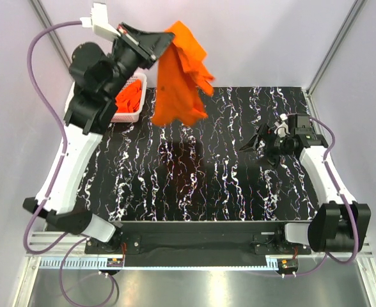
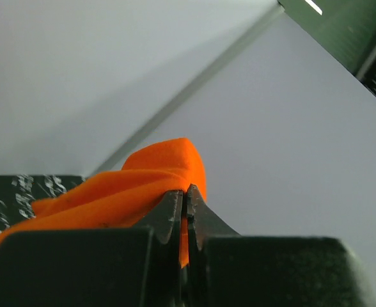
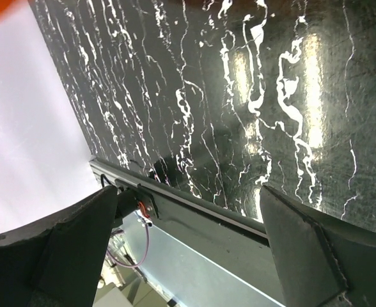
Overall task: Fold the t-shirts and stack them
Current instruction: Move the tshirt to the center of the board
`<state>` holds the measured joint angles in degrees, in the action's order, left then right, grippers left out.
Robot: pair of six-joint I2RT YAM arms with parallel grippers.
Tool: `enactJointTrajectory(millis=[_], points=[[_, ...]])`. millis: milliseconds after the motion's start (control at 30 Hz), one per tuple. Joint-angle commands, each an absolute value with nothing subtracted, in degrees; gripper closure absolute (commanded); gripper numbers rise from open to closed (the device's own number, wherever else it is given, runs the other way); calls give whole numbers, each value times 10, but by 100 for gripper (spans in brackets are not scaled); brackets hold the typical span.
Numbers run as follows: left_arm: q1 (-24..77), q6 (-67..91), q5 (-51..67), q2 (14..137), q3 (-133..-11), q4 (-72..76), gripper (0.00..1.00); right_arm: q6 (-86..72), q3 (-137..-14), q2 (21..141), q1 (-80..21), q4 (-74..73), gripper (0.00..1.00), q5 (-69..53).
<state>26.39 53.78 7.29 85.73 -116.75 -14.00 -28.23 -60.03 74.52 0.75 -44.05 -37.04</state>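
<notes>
The left arm [image 1: 79,150] climbs steeply from its base toward the far left corner. Its wrist is held high and turned to the right, and its jaws are pressed together on a bunched edge of an orange t-shirt [image 1: 181,77]. The right arm [image 1: 322,173] reaches forward along the right side, wrist low, jaws spread wide, empty and pointing left.

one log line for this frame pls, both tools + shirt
left tool: shut on t-shirt, high | t-shirt: hanging bunched above table, unfolded | right tool: open, empty, over table | basket: orange cloth inside
</notes>
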Motion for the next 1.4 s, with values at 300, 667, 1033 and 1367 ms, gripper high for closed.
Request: enactJointTrajectory(millis=[300, 667, 1033, 1367], points=[[349, 517, 113, 706, -763, -211, 100, -261, -537, 679, 4, -461, 0, -373], [152, 416, 92, 598, -538, -342, 100, -309, -459, 736, -115, -416, 19, -346], [209, 287, -27, 660, -627, -425, 18, -336, -403, 742, -134, -389, 11, -301], [386, 251, 125, 848, -699, -349, 26, -365, -392, 802, -134, -307, 26, -338]])
